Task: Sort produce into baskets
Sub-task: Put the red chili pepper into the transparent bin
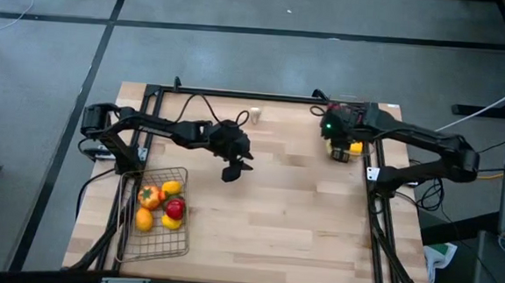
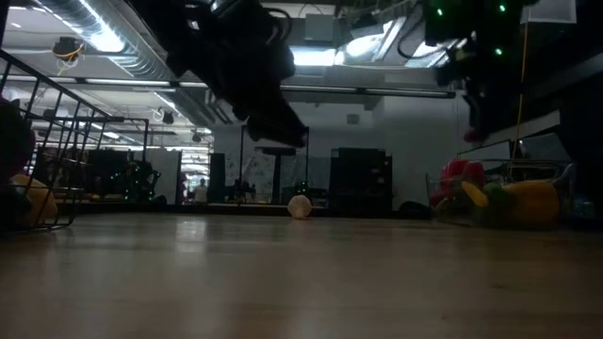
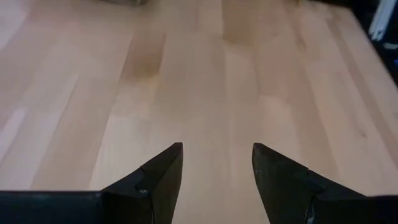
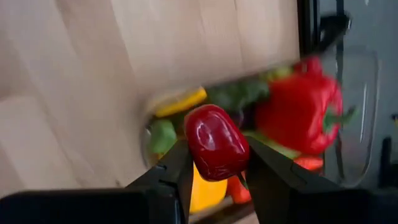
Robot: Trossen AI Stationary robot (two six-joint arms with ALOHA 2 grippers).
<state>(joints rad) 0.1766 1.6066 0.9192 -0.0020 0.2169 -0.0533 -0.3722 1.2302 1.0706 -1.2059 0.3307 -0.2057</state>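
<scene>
wood table (image 1: 275, 204) | wire-mesh basket (image 1: 151, 245) near left edge, holds lemons and other fruit | clear bin (image 4: 357, 124) at far right, filled with produce | left gripper (image 3: 216, 163) mid-table, fingers apart, empty | right gripper (image 4: 214, 163) above bin, clenched around small red pepper (image 4: 214, 142) | pale ball (image 1: 256, 116) far edge

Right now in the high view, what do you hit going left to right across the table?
Wire basket with fruit → left tool, open → small pale ball → right tool holding a red pepper over the clear bin.
</scene>
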